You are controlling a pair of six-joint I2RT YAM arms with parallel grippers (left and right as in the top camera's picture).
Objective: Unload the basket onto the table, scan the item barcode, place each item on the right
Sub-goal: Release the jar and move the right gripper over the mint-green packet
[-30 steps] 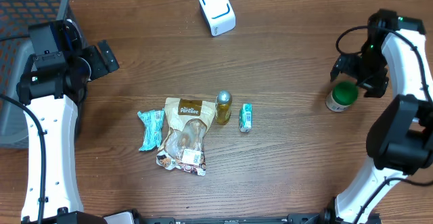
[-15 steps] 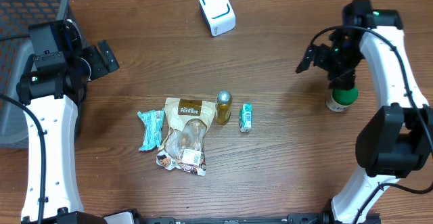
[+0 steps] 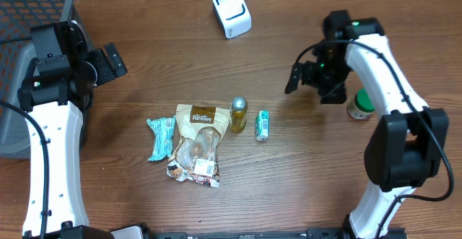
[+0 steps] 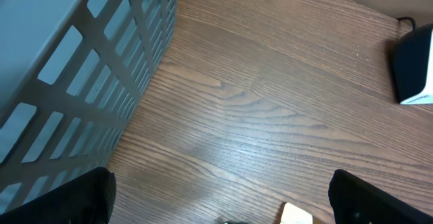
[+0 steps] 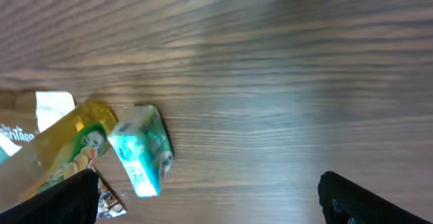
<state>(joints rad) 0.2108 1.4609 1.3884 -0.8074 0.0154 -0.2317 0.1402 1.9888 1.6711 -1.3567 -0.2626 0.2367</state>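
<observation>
The white barcode scanner (image 3: 232,11) stands at the back of the table and shows at the right edge of the left wrist view (image 4: 414,68). Mid-table lie a teal packet (image 3: 161,138), a brown snack bag (image 3: 198,144), a yellow bottle (image 3: 239,114) and a small green carton (image 3: 263,125). My right gripper (image 3: 294,79) hovers open, right of the carton and behind it, holding nothing. Its wrist view shows the carton (image 5: 142,149) and the bottle (image 5: 67,149) at lower left, the gripper (image 5: 210,207) wide apart over bare wood. My left gripper (image 3: 114,60) is open and empty at the far left (image 4: 220,210).
A green-lidded jar (image 3: 361,105) stands at the right, beside the right arm. A grey slatted basket (image 3: 32,8) fills the back left corner, close to the left gripper, and appears large in the left wrist view (image 4: 67,68).
My right gripper has swung left, away from the green-lidded jar and towards the items in the middle. The jar stays on the table. The left arm has not moved.
</observation>
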